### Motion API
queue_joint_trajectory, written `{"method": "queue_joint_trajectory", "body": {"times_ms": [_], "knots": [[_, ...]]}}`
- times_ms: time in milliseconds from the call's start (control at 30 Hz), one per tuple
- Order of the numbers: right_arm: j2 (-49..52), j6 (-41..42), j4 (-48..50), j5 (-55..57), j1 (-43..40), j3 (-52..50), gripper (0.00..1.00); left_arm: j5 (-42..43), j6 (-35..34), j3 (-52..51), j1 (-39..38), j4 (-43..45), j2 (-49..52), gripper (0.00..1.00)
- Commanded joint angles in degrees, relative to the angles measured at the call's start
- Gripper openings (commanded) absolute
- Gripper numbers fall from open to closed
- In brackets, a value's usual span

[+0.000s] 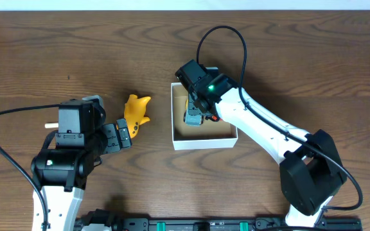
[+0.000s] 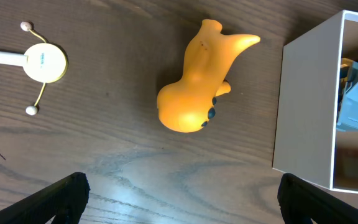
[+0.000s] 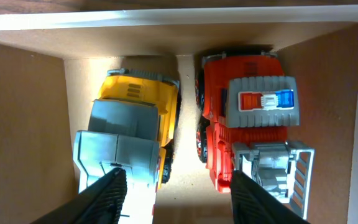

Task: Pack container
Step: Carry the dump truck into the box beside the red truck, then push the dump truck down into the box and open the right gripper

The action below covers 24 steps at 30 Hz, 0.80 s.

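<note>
- The left fingers [image 2: 67, 196] stand wide apart with nothing between them, well above the counter [image 1: 56, 51].
- The yellow toy [image 2: 197, 81] lies straight ahead of them, roughly centred in the gap but a little beyond the tips and not touching either one.
- Its long axis runs slantwise: the rounded end points back toward the one finger, the tapered end forward toward the other. I'd judge the fingers need a slight turn to close across its narrow waist.
- The container [image 2: 306, 99] sits beyond the toy, off to the far-finger side, near it but apart.
- The left arm is clearly the nearer one to the toy.
- The right fingers [image 3: 107, 196] are spread and grip nothing. They hang inside the container's mouth.
- Just below and ahead of them, a yellow truck [image 3: 135, 124] and a red truck [image 3: 247, 118] lie side by side on the cardboard floor, lengthwise along the fingers' reach.
- A small white-and-yellow thing [image 2: 42, 62] lies well off to the other side of the left fingers, out of the way.
</note>
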Motion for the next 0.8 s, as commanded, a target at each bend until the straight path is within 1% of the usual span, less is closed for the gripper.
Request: {"method": "queue_joint_trajectory", "body": {"times_ms": [0, 33, 167, 367, 567, 767], "knots": [[0.4, -1.3, 0.9, 1.2, -0.2, 0.5, 0.37, 0.4, 0.5, 1.0, 0.2, -0.2, 0.0, 0.98], [0.4, -2.4, 1.2, 1.2, -0.1, 0.5, 0.27, 0.4, 0.5, 1.0, 0.2, -0.2, 0.0, 0.98], [0.4, -4.9, 1.9, 1.2, 0.9, 0.5, 0.01, 0.4, 0.5, 1.0, 0.2, -0.2, 0.0, 0.98], [0.4, -9.0, 3.4, 1.2, 4.0, 0.5, 0.01, 0.4, 0.5, 1.0, 0.2, -0.2, 0.0, 0.98], [0.5, -8.9, 4.0, 1.2, 6.9, 0.5, 0.01, 0.4, 0.5, 1.0, 0.2, -0.2, 0.0, 0.98], [0.5, -8.9, 5.6, 1.2, 6.8, 0.5, 0.01, 0.4, 0.5, 1.0, 0.2, -0.3, 0.0, 0.98]]}}
